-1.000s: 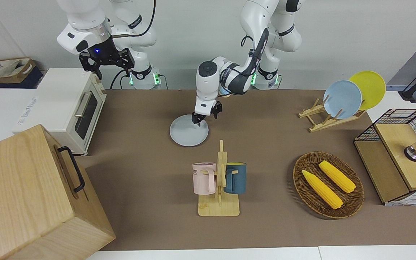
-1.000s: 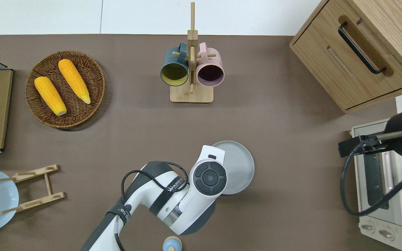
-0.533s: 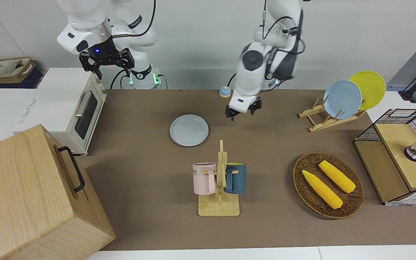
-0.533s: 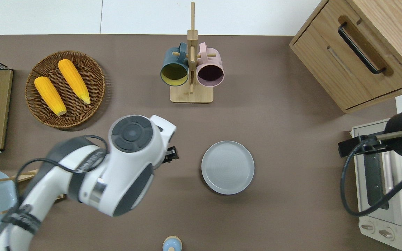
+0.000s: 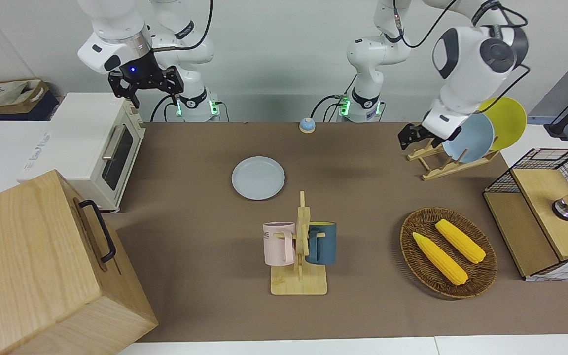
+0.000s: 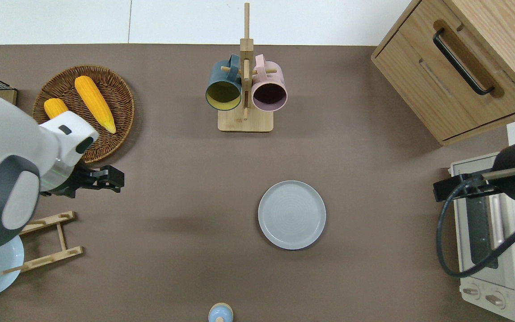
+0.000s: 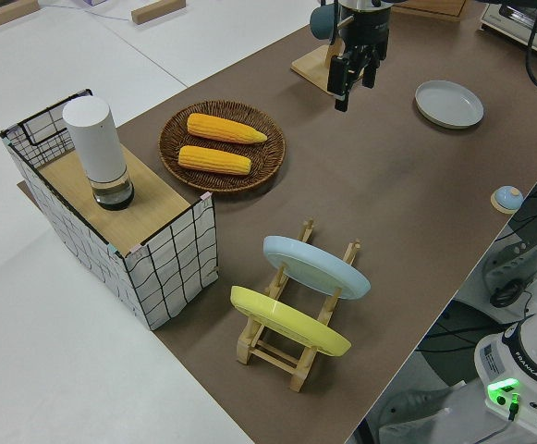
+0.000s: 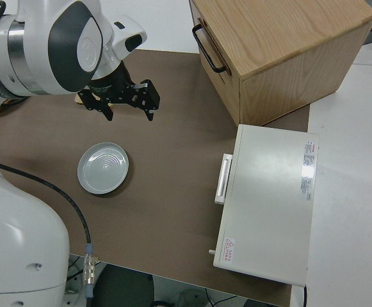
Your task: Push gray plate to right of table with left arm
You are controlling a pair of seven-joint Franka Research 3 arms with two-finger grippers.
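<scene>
The gray plate (image 5: 258, 178) (image 6: 292, 214) (image 7: 448, 103) (image 8: 103, 167) lies flat on the brown table (image 5: 190, 222) (image 6: 172, 179), nearer to the robots than the mug stand, with nothing touching it. My left gripper (image 5: 407, 137) (image 6: 115, 178) (image 7: 352, 81) is open and empty, up in the air. In the overhead view it hangs over bare table between the wicker basket and the wooden plate rack, well away from the plate toward the left arm's end. The right arm with its open gripper (image 5: 146, 91) (image 8: 128, 105) is parked.
A mug stand (image 6: 245, 89) holds a pink and a dark blue mug. A wicker basket (image 6: 119, 96) holds two corn cobs. A rack (image 5: 442, 165) carries a sky-blue and a yellow plate. A toaster oven (image 5: 99, 148), a wooden cabinet (image 5: 42, 266), a wire crate (image 5: 545, 217) and a small bell (image 5: 306, 124) stand around.
The left gripper has lifted off the gray plate's rim and swung across the table toward the plate rack. The plate has stayed in place. The right arm has not moved.
</scene>
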